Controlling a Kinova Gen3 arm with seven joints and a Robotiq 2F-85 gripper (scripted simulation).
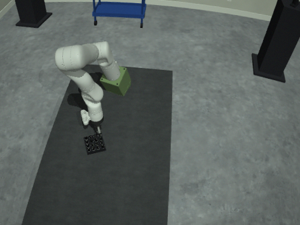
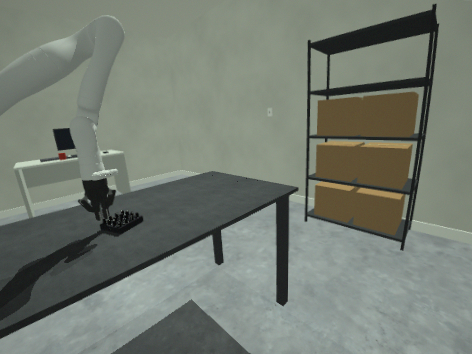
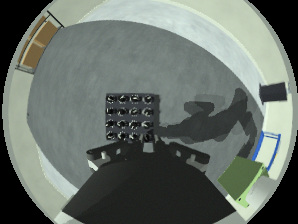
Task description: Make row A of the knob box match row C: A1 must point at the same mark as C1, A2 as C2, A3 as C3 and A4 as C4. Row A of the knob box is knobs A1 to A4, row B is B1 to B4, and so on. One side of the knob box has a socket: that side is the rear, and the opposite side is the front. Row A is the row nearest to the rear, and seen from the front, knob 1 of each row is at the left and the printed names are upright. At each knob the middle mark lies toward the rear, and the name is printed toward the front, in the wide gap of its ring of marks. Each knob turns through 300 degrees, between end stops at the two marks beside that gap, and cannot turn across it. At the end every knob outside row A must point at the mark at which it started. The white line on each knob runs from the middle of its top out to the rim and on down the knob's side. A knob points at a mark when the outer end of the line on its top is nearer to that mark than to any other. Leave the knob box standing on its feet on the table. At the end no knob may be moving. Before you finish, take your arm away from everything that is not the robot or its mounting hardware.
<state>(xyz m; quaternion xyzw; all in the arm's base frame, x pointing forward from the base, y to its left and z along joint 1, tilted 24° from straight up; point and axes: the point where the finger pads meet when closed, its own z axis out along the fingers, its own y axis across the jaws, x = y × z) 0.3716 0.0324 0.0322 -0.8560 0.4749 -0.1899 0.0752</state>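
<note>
The black knob box stands on the dark table, with four rows of four knobs and short white lines on them. The printed names, the marks and the socket are too small or dark to read. My gripper points down at one corner of the box. Its fingers stand a little apart, close beside or around the corner knob; whether they touch it is hidden. The other knobs stand free of the fingers.
The dark table top carries the box and the green arm base. The arm's shadow falls beside the box. A shelf with cartons and a blue cart stand away from the table.
</note>
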